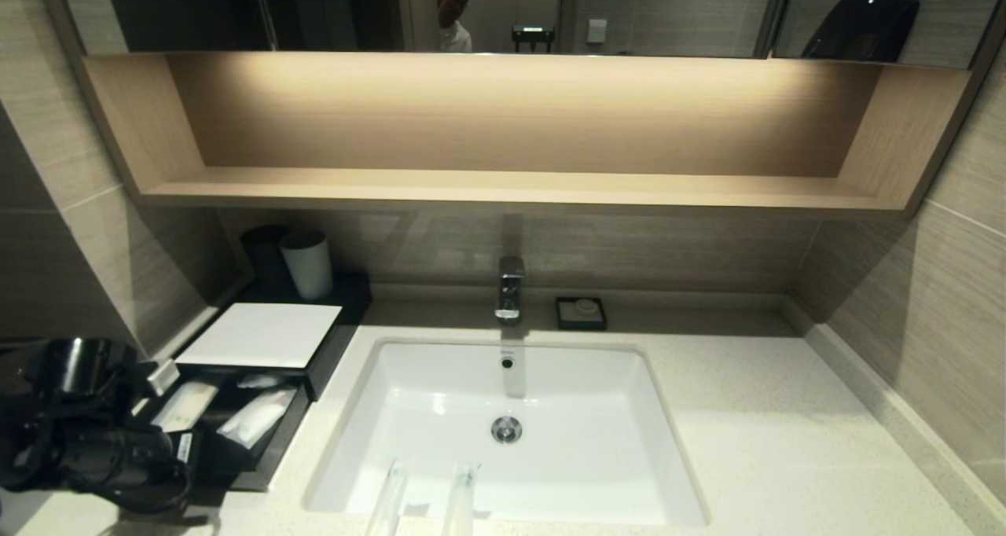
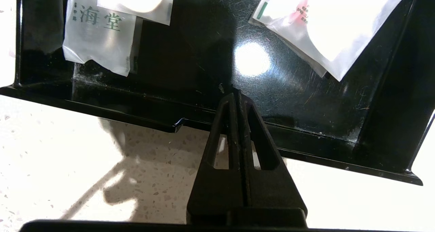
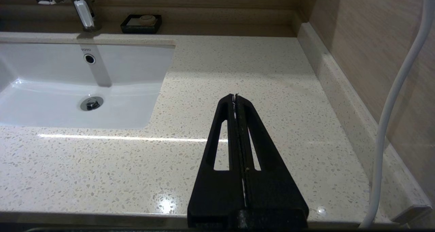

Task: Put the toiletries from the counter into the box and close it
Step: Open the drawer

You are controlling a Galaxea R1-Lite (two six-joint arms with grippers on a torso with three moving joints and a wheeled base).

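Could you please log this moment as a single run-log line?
left gripper: shut, at drawer front edge | drawer: open, sachets inside | packets: on counter | right gripper: shut, idle

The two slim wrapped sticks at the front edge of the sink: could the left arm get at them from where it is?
Probably yes. The left gripper, shut, is at the open drawer of the box, and the two packets lie beside it with only bare counter between.
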